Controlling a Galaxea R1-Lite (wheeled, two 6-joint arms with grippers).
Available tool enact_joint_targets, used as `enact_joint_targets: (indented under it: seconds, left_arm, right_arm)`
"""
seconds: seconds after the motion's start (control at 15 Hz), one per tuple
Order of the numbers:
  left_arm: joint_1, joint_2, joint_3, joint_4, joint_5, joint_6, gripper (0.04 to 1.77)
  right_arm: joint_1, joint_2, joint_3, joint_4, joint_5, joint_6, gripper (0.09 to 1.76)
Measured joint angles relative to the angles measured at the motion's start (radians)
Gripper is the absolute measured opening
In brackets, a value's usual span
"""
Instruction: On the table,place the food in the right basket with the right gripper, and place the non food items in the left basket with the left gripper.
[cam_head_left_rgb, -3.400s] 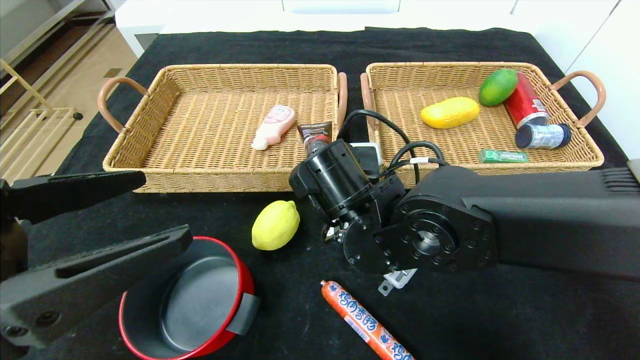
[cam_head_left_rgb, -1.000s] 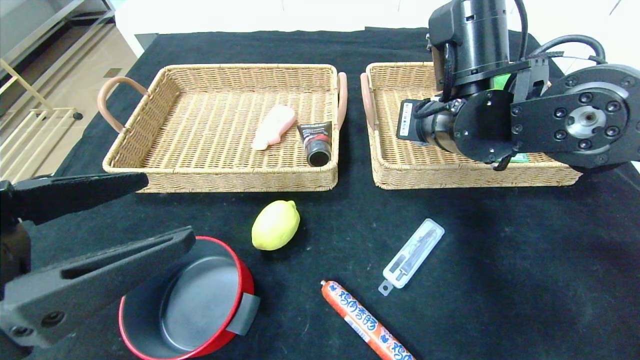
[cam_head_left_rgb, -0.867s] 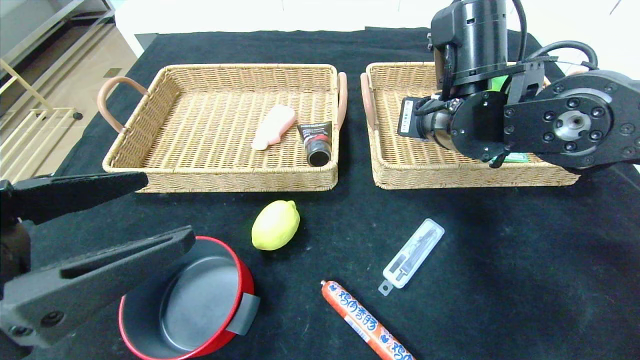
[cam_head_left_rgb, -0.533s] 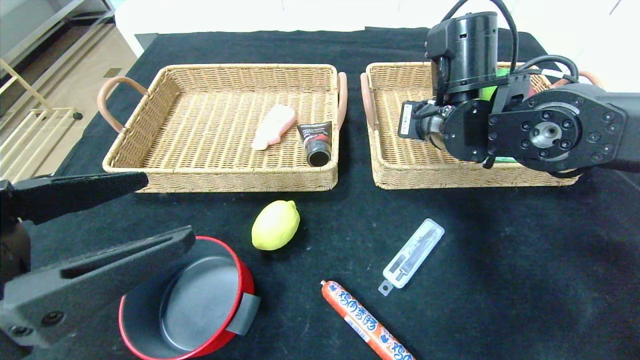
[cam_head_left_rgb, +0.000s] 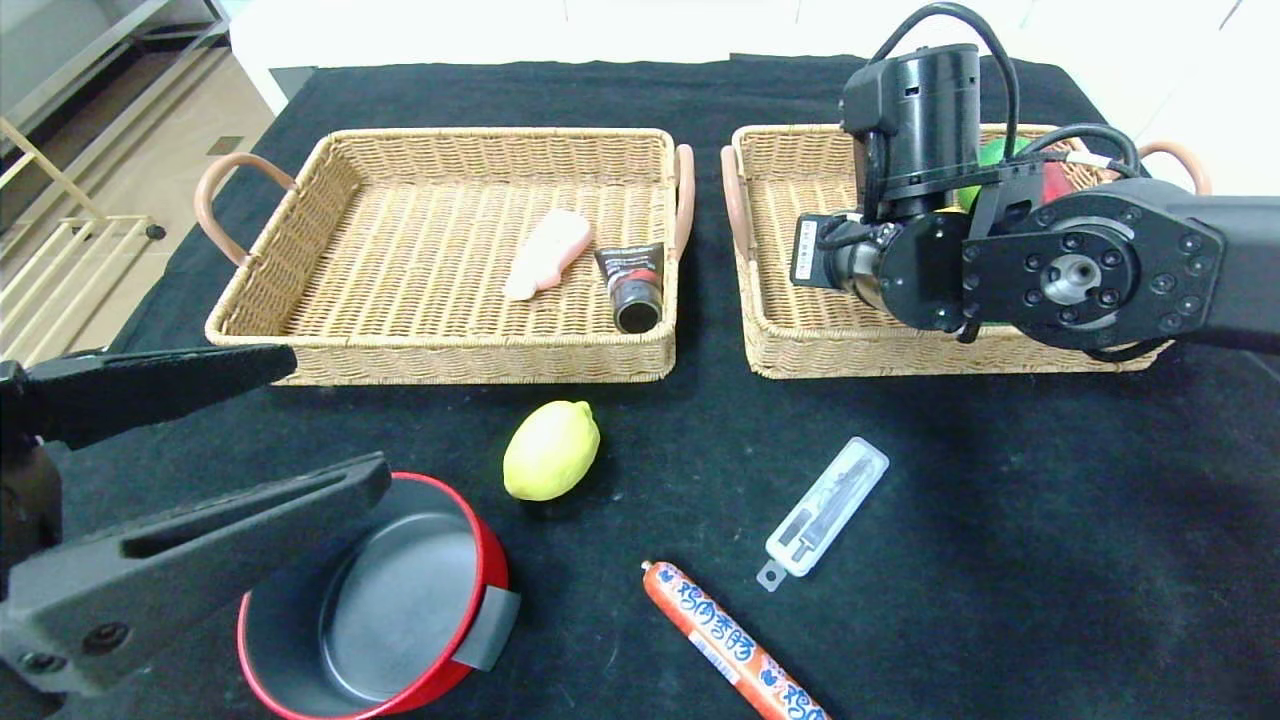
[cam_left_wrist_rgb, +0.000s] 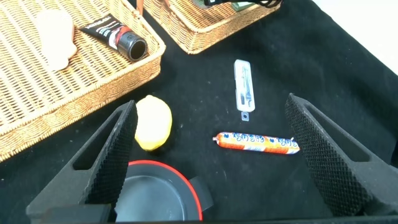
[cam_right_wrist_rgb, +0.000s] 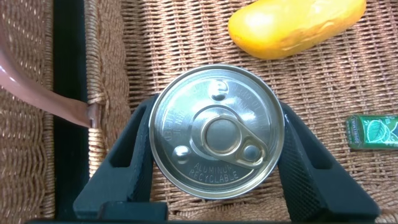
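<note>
While your right pincer (cam_right_wrist_rgb: 214, 149) pinches the round tin can (cam_right_wrist_rgb: 216, 140) from both sides, the can hangs over the near-left corner of the right basket (cam_head_left_rgb: 800, 345), close to its brown handle (cam_right_wrist_rgb: 50, 99). It looks like you are in the step of putting this food away. Next, you need to bring the can down onto the bare woven floor and then let go. Keep it off the yellow fruit (cam_right_wrist_rgb: 295, 25) and the green packet (cam_right_wrist_rgb: 372, 132) lying nearby.

Your left pincer (cam_left_wrist_rgb: 214, 146) waits spread wide and holds nothing, low at the near left, above the red pot (cam_head_left_rgb: 385, 600).

On the counter (cam_head_left_rgb: 1000, 520), which has a black cloth, you still have a lemon (cam_head_left_rgb: 551, 450), a sausage stick (cam_head_left_rgb: 730, 640) and a small clear packet (cam_head_left_rgb: 825, 510) to sort. The left basket (cam_head_left_rgb: 440, 355) holds a pink tube (cam_head_left_rgb: 548, 252) and a black tube (cam_head_left_rgb: 632, 280).

Behind the counter you can see white cupboards, and a wooden floor off to the left.
</note>
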Motion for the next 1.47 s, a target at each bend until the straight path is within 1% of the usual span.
enact_joint_targets:
  seconds: [0.4, 0.6, 0.8, 1.07, 1.27, 1.47]
  left_arm:
    - [0.0, 0.0, 0.0, 0.001, 0.0, 0.0, 1.72]
    - [0.0, 0.0, 0.001, 0.002, 0.0, 0.0, 1.72]
    - [0.0, 0.0, 0.001, 0.002, 0.0, 0.0, 1.72]
    - [0.0, 0.0, 0.001, 0.002, 0.0, 0.0, 1.72]
    - [0.0, 0.002, 0.002, 0.001, 0.0, 0.0, 1.72]
    - [0.0, 0.005, 0.006, -0.003, 0.0, 0.001, 1.72]
  right_arm:
    - [-0.01, 0.001, 0.0, 0.001, 0.0, -0.001, 1.17]
    - [-0.011, 0.0, 0.0, -0.001, 0.0, 0.001, 1.34]
    - [-0.011, 0.0, 0.0, 0.0, 0.0, 0.0, 1.46]
    - [-0.005, -0.007, 0.001, 0.004, 0.0, -0.002, 1.56]
    - [0.027, -0.05, 0.01, 0.032, 0.002, -0.024, 1.61]
    - [0.052, -0.103, 0.064, 0.07, 0.004, -0.026, 1.64]
